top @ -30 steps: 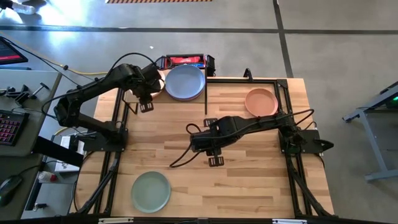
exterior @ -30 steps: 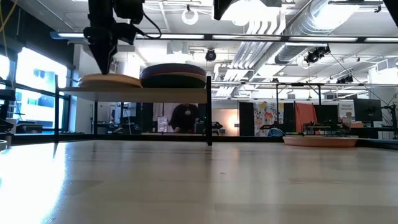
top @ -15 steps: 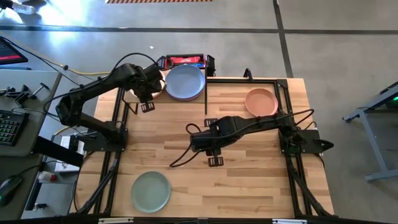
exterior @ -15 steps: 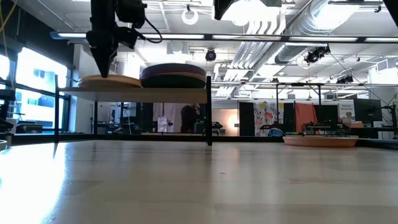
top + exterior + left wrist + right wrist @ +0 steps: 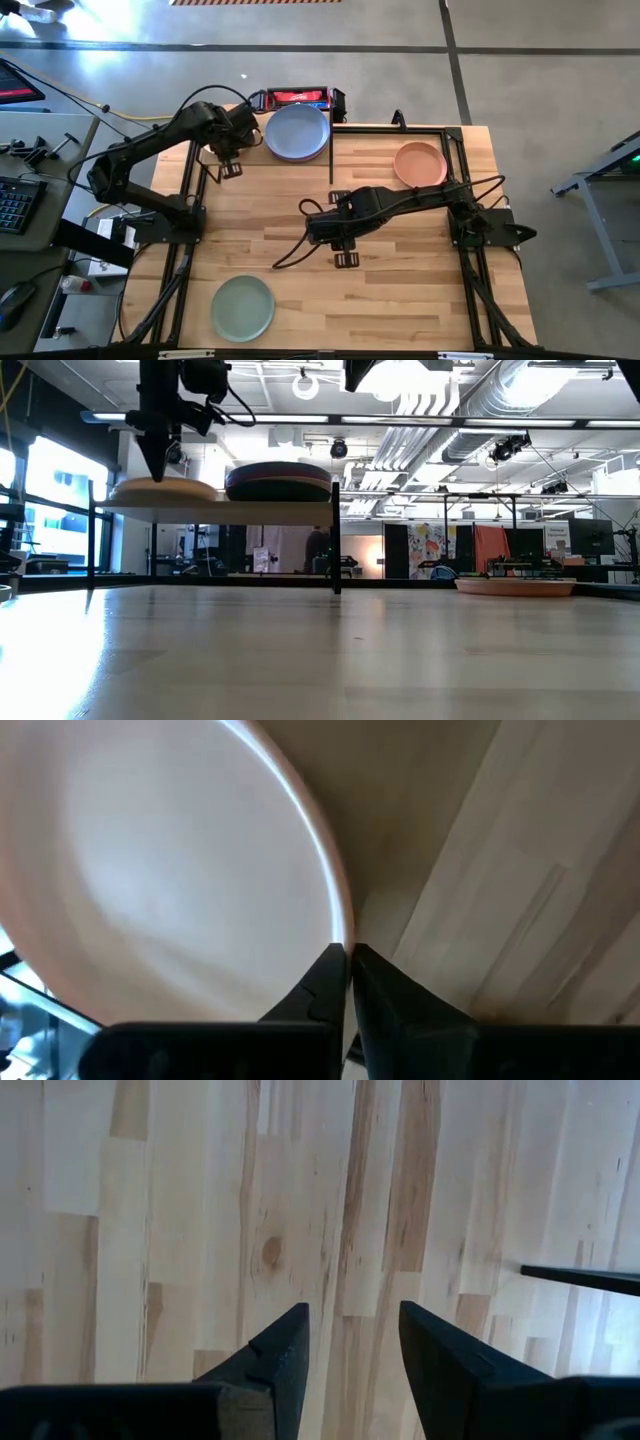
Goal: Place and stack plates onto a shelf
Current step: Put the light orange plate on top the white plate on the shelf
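Note:
A beige plate (image 5: 162,489) lies on the left half of the shelf (image 5: 215,506); its pale inside fills the left half of the left wrist view (image 5: 170,870). My left gripper (image 5: 157,476) (image 5: 347,955) stands over it, pointing steeply down, shut on its rim. My left arm (image 5: 215,130) hides the plate in the high view. A stack of plates with a blue one on top (image 5: 297,132) (image 5: 279,481) fills the shelf's right half. On the tabletop lie a peach plate (image 5: 420,163) at the far right and a sage green plate (image 5: 242,307) at the near left. My right gripper (image 5: 346,258) (image 5: 352,1342) hangs open over the table's middle. My left gripper pinches the beige plate's rim (image 5: 336,925) between its two fingertips (image 5: 325,975). The fingers come from above, pointing steeply down. The plate sits about level at the shelf board; I cannot tell whether it is lifted off it.
The shelf's thin black legs (image 5: 336,540) stand on the far left of the wooden tabletop (image 5: 400,290). A red and black object (image 5: 296,97) lies beyond the table's far edge. Bare wood shows under my right gripper (image 5: 200,1230).
My left gripper has shut on the beige plate's rim and tipped slightly. The plate has shifted a little toward the table's left along the shelf.

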Robot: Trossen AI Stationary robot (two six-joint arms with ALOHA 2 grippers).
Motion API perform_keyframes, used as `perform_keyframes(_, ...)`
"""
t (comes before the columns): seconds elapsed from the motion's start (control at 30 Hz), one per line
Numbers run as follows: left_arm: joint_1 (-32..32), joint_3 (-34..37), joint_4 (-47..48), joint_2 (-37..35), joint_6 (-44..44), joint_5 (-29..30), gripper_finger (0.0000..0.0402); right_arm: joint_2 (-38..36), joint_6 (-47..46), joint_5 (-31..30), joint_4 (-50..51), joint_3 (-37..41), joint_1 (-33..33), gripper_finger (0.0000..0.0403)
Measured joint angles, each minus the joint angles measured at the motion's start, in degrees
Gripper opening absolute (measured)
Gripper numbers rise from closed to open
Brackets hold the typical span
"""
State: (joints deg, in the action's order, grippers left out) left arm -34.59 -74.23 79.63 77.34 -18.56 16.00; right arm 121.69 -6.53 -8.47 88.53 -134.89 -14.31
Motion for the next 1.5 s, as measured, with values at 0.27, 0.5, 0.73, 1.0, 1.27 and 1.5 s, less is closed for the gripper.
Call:
perform_keyframes(0.27, 0.00, 0.01, 0.17, 0.00, 0.34, 0.24, 0.0005, 0.00, 0.09, 0.02, -0.02, 0.00, 0.00, 0.0134)
perform_keyframes(0.5, 0.00, 0.01, 0.28, 0.17, 0.34, 0.89, 0.0005, 0.00, 0.09, 0.04, -0.04, 0.00, 0.00, 0.0134)
perform_keyframes(0.73, 0.00, 0.01, 3.17, 3.72, 0.41, 1.37, 0.0005, 0.00, -0.06, 0.04, -0.05, 0.00, 0.00, 0.0134)
perform_keyframes(1.0, 0.11, 0.01, 2.47, 4.04, 0.51, 1.10, 0.0005, 0.00, -0.98, 0.06, -0.05, 0.00, 0.00, 0.0134)
perform_keyframes(1.27, 0.30, -0.12, 0.87, 3.93, -0.01, -4.43, 0.0005, 0.00, -0.98, 0.05, -0.05, 0.00, 0.00, 0.0134)
perform_keyframes(1.5, 2.49, -0.11, -1.37, 3.99, -1.52, -5.08, 0.0005, 0.00, -0.98, 0.06, -0.07, 0.00, 0.02, 0.0134)
